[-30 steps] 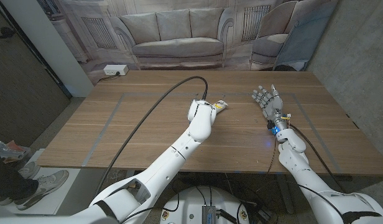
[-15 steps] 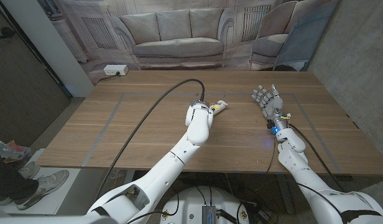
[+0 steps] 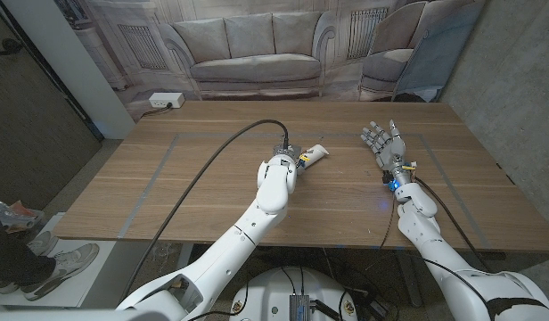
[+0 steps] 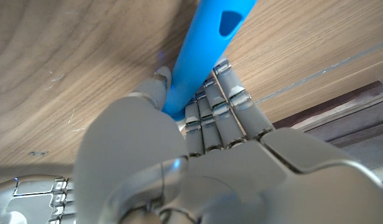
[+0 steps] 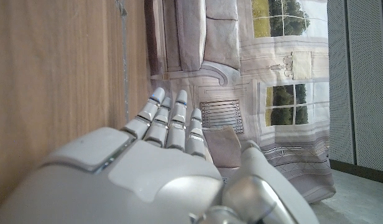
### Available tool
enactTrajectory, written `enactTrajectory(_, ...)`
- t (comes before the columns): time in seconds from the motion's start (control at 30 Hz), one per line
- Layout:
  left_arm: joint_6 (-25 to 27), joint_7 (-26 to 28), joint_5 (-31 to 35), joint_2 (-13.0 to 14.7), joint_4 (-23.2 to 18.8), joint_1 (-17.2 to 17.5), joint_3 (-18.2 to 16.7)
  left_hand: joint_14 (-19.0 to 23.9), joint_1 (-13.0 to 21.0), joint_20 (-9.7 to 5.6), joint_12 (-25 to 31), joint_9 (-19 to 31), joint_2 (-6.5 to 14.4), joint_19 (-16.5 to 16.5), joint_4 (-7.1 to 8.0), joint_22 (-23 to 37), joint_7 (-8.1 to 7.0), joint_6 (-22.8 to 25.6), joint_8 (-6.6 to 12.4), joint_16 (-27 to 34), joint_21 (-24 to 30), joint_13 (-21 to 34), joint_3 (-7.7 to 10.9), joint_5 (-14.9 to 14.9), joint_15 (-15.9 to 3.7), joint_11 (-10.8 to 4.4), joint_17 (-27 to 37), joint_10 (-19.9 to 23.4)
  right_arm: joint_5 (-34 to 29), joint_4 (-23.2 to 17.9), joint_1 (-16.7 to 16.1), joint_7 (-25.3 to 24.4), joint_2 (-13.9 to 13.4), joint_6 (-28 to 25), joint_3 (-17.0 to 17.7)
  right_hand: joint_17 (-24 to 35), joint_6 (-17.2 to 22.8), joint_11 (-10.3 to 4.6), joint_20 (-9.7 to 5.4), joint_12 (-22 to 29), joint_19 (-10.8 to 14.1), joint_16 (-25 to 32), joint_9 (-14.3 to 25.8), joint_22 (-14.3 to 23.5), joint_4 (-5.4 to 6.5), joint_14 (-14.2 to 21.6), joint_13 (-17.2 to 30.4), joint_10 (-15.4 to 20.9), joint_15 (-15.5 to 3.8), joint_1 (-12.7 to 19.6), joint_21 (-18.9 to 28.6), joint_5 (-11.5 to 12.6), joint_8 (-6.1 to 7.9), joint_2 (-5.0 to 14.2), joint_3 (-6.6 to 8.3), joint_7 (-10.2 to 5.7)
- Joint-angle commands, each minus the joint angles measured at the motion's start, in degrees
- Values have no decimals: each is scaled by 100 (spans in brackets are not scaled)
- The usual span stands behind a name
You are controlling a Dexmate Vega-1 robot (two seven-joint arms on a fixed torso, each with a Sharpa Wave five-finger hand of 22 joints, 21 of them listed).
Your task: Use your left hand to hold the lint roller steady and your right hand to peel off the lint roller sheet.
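Table takes up most of the head view, wood, w/ my two arms coming in from the bottom corners. My left hand sits just right of frame centre, mostly hidden behind its own wrist there; in the left wrist view the fingers and thumb are wrapped round a blue handle, so I'm gripping the roller. My right hand is right of centre in the head view, well apart from the roller, fingers spread and holding nothing, raised edge-on as far as I can tell.

The roller's pale sheet end pokes out up and right of my left hand, lying on or very near the wood; can't tell which.

Handling, my guess: light thing, stiff plastic handle, smooth so it could twist in my grip, and the drum prob. spins freely, so I'd hold firm near the drum end. The sheet is thin, tacky, tears easily. Best take it w/ a thumb-and-finger pinch at a loose corner or seam, which I can't see from here, and pull along the drum, not straight up.
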Motion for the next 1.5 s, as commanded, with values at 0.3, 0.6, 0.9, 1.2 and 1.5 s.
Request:
enactTrajectory(0.3,196,1626,-766,198,-94,253,22,1848,934,-513,-17,235,202,810,-11,64,143,999,323,406,539,241,441,-100,-855,-419,300,1491,-75,288,91,-112,49,4,-4,24,109,12,8,33,105,5,12,25,34,131,21,117,3,-43,-30,63,55,21,19,25)
enactTrajectory(0.6,-321,3668,-2333,77,-188,716,-554,2204,1002,-581,217,440,324,847,67,120,325,908,317,619,714,587,340,-140,-836,-194,597,1559,-153,244,153,-158,53,14,-77,23,119,16,-2,27,116,-5,12,25,40,137,21,127,-1,-48,-40,66,48,22,23,45)
enactTrajectory(0.9,-1217,4984,-3679,224,22,859,-842,2308,1115,-653,574,760,293,765,67,174,404,954,396,738,884,1059,179,-89,-839,-225,973,1536,-233,-19,60,-348,8,-48,-164,23,119,26,1,15,117,-15,12,25,45,137,21,118,-5,-53,-53,68,38,19,25,41)
enactTrajectory(1.2,-1537,5532,-4317,379,75,865,-830,2322,1148,-650,734,943,276,715,89,197,338,975,454,781,988,1288,90,-62,-833,-290,1162,1515,-246,-341,-66,-493,-40,-100,-234,22,114,28,-5,5,120,-24,12,25,49,139,21,113,-13,-59,-64,69,26,14,24,31)
enactTrajectory(1.5,-2070,6037,-5444,286,273,975,-1122,2311,1158,-647,830,1072,261,671,108,202,312,987,499,786,1058,1436,38,-48,-829,-343,1276,1498,-423,-1114,-430,-930,-254,-308,-407,20,107,6,-1,-10,112,-38,11,25,47,135,21,101,-15,-55,-84,71,12,9,30,31)
